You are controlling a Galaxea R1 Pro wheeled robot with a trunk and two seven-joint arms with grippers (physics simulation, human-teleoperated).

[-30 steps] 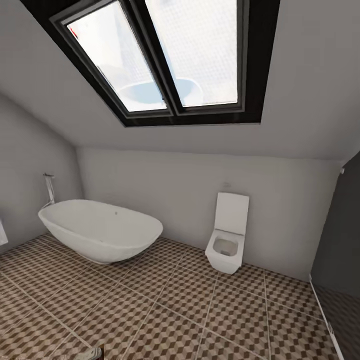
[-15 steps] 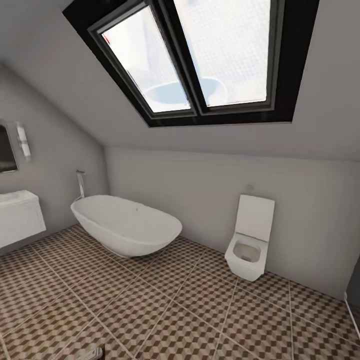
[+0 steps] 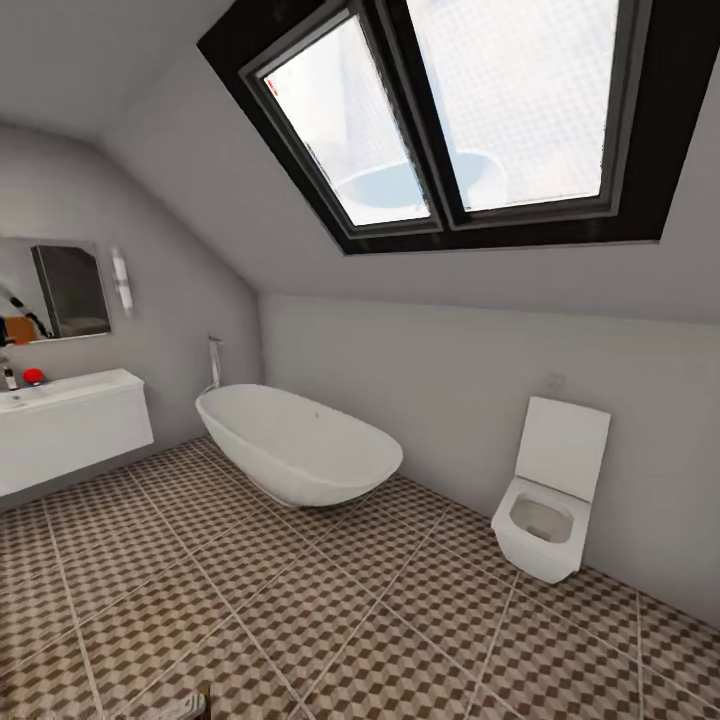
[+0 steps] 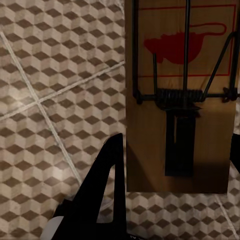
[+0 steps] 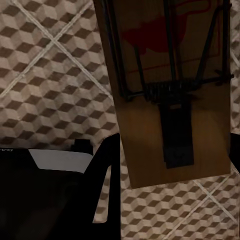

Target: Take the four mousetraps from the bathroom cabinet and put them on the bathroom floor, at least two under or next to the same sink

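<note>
A brown wooden mousetrap (image 4: pixel 150 125) with a red print and a wire spring sits between the dark fingers (image 4: pixel 107 185) of my left gripper (image 4: pixel 177 145), which is shut on it above the cube-pattern bathroom floor (image 4: pixel 55 100). My right gripper (image 5: pixel 175 137) is shut on a second mousetrap (image 5: pixel 140 130) in the same way, also over the tiles. In the head view the white sink (image 3: pixel 60 388) tops a white vanity (image 3: pixel 75 432) at the far left, across the bathroom floor (image 3: pixel 300 600). The cabinet is out of view.
A white bathtub (image 3: pixel 300 445) stands against the back wall with a floor tap (image 3: pixel 214 362) behind it. A white toilet (image 3: pixel 545 500) hangs at the right. A skylight (image 3: pixel 450 120) is set in the sloped ceiling. A mirror (image 3: pixel 55 290) hangs above the sink.
The head camera has turned left, so bathtub and toilet sit further right in the picture. The sink, vanity and mirror have come into view at the left.
</note>
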